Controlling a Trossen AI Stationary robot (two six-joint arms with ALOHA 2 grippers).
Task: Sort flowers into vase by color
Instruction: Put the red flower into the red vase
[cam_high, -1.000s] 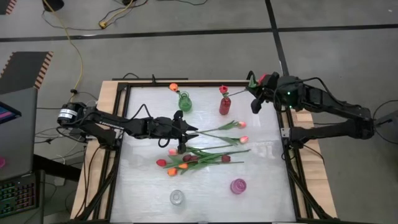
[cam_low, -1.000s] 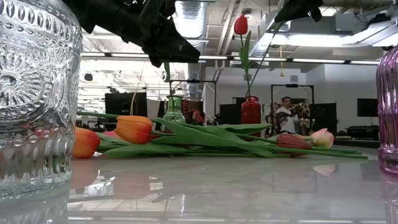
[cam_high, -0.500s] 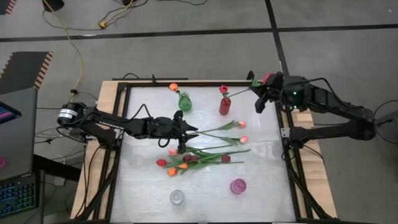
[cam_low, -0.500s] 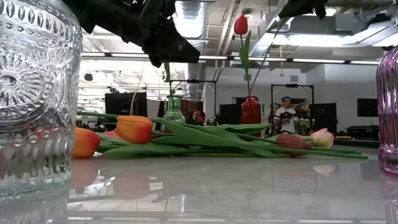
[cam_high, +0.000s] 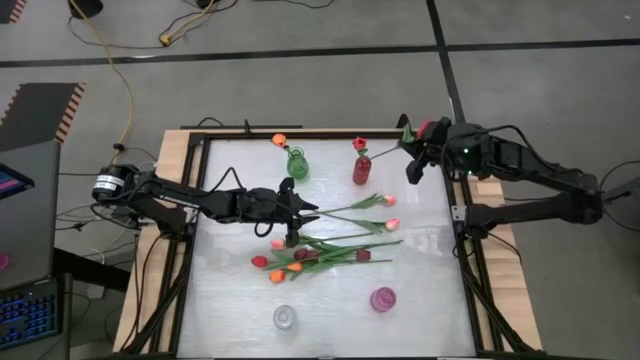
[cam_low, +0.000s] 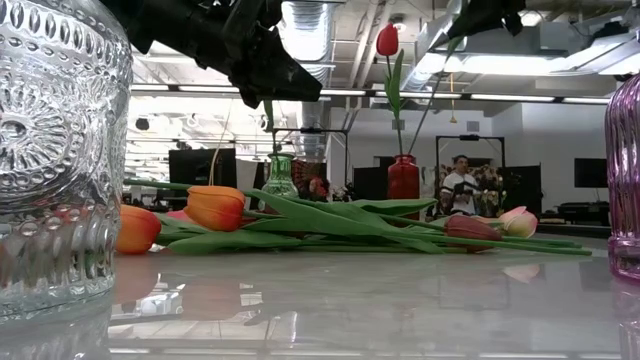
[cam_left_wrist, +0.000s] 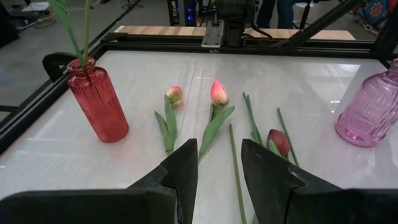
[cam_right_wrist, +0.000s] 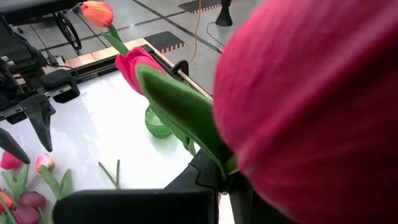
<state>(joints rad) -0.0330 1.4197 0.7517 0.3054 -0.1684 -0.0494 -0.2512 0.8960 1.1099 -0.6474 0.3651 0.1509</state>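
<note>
A: What was seen, from left to right?

B: The left gripper (cam_high: 291, 213) was held over the left part of the table (cam_high: 230, 300), its fingers parted with nothing between them, just left of the loose flowers (cam_high: 325, 250). Those were lain in a heap at mid-table, their stems running mostly left to right. About eight loose ones could be counted from above, though the overlap made the number uncertain.

A: And the vases?

B: Four were counted: a green vase (cam_high: 297, 164) and a red vase (cam_high: 362, 168) along the far edge, a clear vase (cam_high: 286, 317) and a pink vase (cam_high: 383, 298) near the front. One orange tulip (cam_high: 279, 140) was stood in the green vase, one red tulip (cam_high: 359, 144) in the red.

A: What was held on the right?

B: The right gripper (cam_high: 412, 160) was closed on a stem (cam_high: 385, 150) of a pinkish-red flower (cam_high: 427, 127), whose head was kept right at the wrist.

A: Which relation was judged decisive?

B: The stem's long axis was slanted from the gripper leftward and down to the red vase, whose mouth was lain just left of that hand. The stem's foot appeared to be at or in the mouth; which could not be told. The right arm was clearly the nearer to that vase
</note>
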